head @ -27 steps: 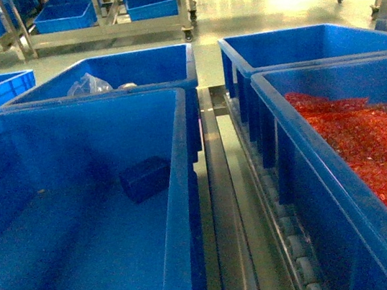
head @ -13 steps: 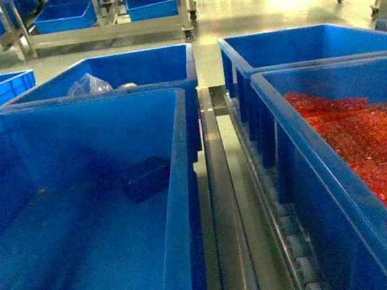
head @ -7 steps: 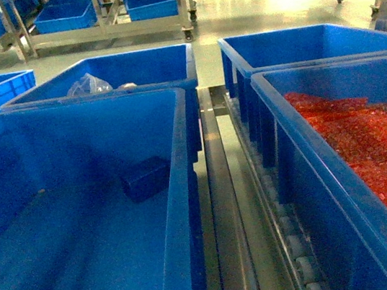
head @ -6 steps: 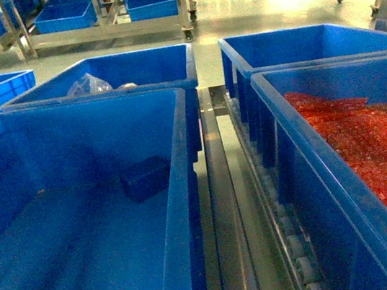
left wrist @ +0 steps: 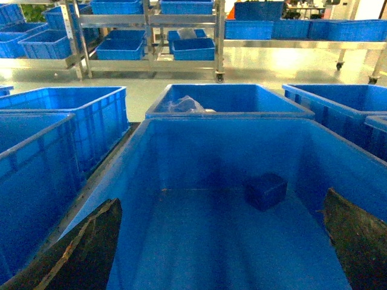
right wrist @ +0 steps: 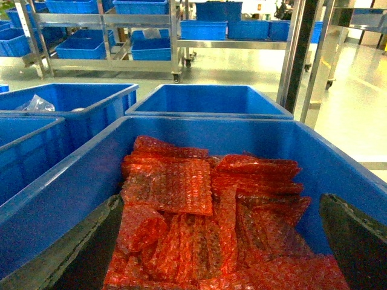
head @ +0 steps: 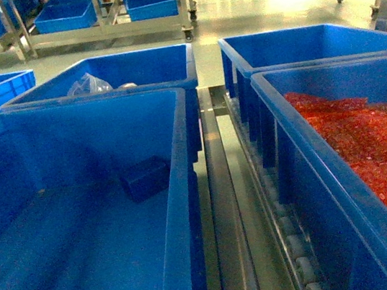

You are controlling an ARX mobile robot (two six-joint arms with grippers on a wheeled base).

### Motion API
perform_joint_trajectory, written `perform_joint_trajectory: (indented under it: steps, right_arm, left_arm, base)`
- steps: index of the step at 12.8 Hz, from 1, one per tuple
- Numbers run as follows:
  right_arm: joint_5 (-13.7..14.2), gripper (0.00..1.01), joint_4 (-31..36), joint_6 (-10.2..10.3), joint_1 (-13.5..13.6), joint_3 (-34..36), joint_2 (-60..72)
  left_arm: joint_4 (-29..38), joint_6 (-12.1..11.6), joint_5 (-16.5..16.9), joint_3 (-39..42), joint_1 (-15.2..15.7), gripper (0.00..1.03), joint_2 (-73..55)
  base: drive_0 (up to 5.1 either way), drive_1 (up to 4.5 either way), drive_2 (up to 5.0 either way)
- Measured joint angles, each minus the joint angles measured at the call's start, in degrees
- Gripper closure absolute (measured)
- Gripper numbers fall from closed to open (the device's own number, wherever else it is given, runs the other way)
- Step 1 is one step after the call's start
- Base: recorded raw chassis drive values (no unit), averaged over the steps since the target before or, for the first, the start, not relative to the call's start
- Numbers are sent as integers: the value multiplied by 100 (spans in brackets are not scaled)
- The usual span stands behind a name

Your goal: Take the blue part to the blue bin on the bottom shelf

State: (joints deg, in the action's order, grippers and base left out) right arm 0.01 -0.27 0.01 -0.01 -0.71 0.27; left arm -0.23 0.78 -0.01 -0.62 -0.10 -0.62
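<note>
We find the blue part (head: 145,178), a small dark-blue block, lying on the floor of the large blue bin (head: 178,191) at front left, near the bin's far wall and toward its right side. The left wrist view shows the same block (left wrist: 265,191), alone and close up to the far wall. Whether this bin is the source or the target on the bottom shelf, we cannot tell, so we treat both readings as open.

The left gripper (left wrist: 221,241) is poised above the near end of this bin. Its two fingers (left wrist: 78,254) stand wide apart at the frame edges and hold nothing. The right gripper (right wrist: 217,241) is likewise spread wide and empty, over the neighbouring bin of red bubble-wrap bags (right wrist: 199,229).

If the block is to be picked, we advise the left arm:
- centre the fingers on the block before descending;
- align them across its narrower faces;
- keep clear of the far wall;
- descend vertically, since the block is low and dark against the floor, which probably makes its edges hard to judge.
</note>
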Motion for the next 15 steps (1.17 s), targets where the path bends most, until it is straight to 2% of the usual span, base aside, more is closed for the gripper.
perform_joint_trajectory:
  steps: [15]
  right_arm:
    - [0, 3, 0, 0, 0, 0, 0]
  left_arm:
    - [0, 2, 0, 0, -2, 5, 0]
  base:
    - [0, 0, 0]
